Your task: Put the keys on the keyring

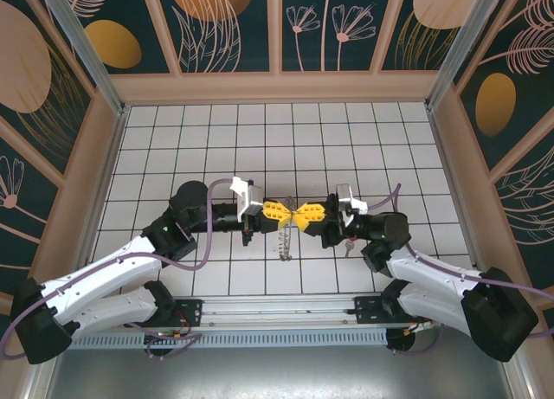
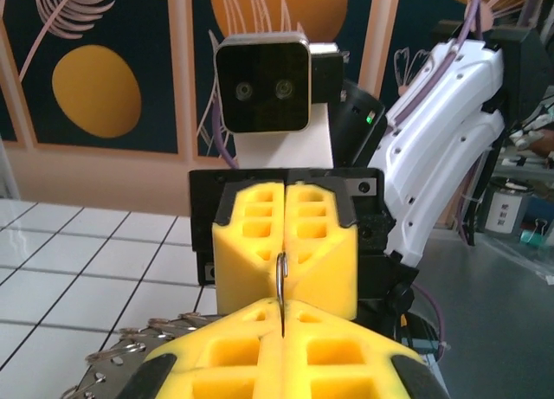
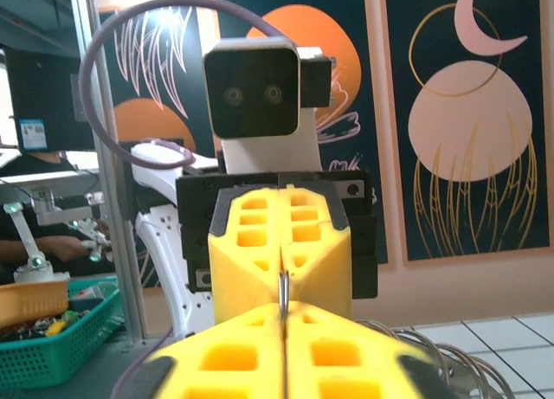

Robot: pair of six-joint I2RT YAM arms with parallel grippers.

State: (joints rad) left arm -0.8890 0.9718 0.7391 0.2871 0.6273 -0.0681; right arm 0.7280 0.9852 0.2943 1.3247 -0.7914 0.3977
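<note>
- keyring (image 1: pixel 286 240): thin, silvery-brown, spring-like coiled wire.
- One strand is pinched where the left claw (image 1: pixel 289 215) and right claw (image 1: pixel 301 215) meet tip to tip, both clamped on it.
- The strand runs upright in the seam between the fingers.
- The rest hangs below the tips, just under the left claw.
- Key: can't make it out.

White tiled table (image 1: pixel 173 139) sits inside floral-patterned walls (image 1: pixel 234 27).
</note>
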